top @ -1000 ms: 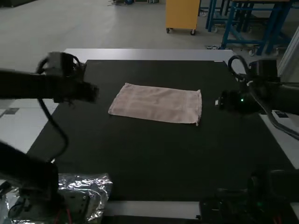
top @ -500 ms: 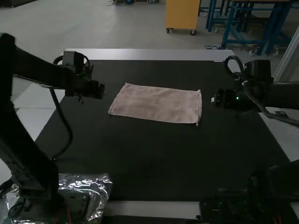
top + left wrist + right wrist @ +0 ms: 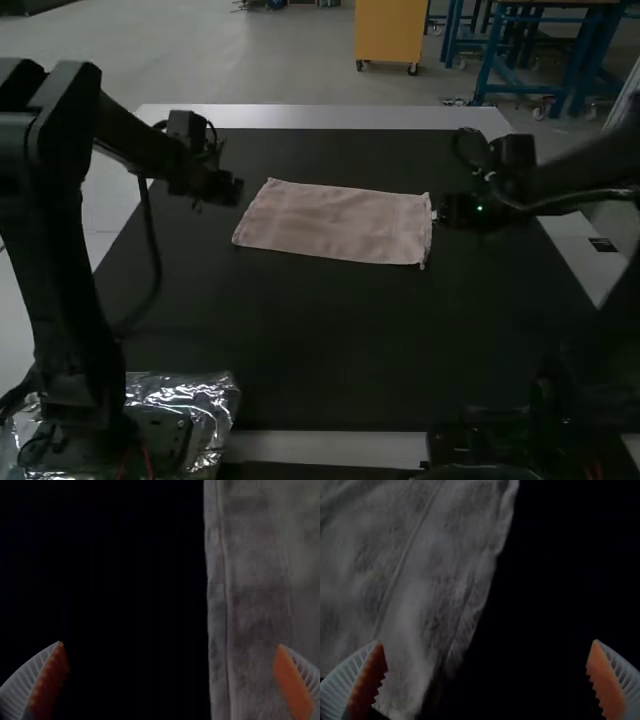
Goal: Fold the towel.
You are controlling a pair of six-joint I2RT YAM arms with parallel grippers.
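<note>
Dim in the high view, with glints on crinkled silver foil; darker in the 2 wrist views, nearly black beside the pink rectangular cloth towel.

Towel: pale pink, thin, roughly rectangular. Lying flat on the black mat, toward the far side, long way across, slightly skewed. Left end slants. Seam lines run along both short ends; small tuft at near right corner.

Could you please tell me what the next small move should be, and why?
Probably lower the left hand and right hand towards the towel's short ends: each is open beside its own end, and each wrist view shows a towel edge crossing the opening.
</note>
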